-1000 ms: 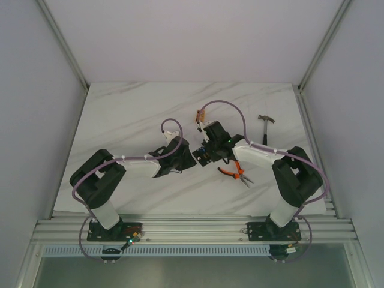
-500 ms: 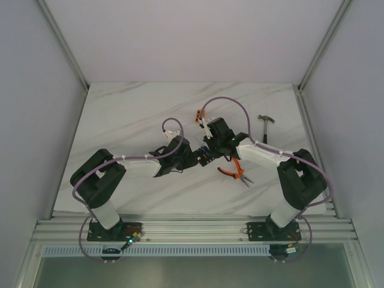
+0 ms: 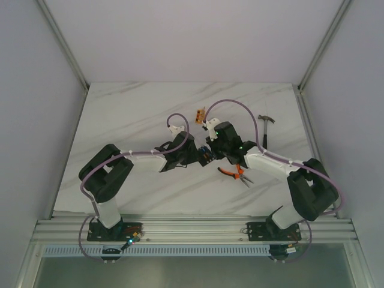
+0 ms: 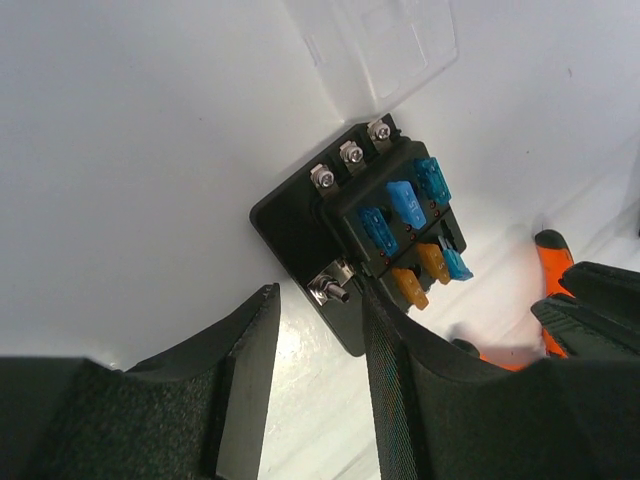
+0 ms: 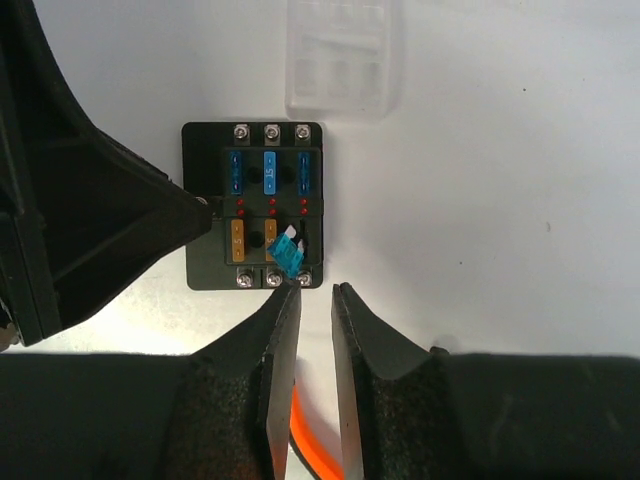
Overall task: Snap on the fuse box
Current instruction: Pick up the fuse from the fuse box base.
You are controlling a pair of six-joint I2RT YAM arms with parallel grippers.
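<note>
The fuse box [image 5: 255, 205] is a black block with blue and orange fuses, lying flat on the white table; one teal fuse [image 5: 288, 252] sits tilted in its slot. It also shows in the left wrist view [image 4: 380, 230] and the top view [image 3: 207, 155]. A clear plastic cover [image 5: 340, 60] lies just beyond it, apart from it [image 4: 385, 45]. My left gripper [image 4: 320, 310] is open and empty, with one finger [image 4: 385, 330] against the box's side near its metal stud. My right gripper [image 5: 316, 293] is narrowly open and empty, at the box's near corner.
Orange-handled pliers [image 3: 235, 173] lie just right of the grippers, under my right gripper [image 5: 315, 440]. A small orange block [image 3: 200, 114] lies behind the box. A hammer [image 3: 267, 123] lies at the far right.
Both arms have shifted to the right, the left one toward the fuse box and the right one slightly away from it. The box has stayed on the table at about the same spot.
</note>
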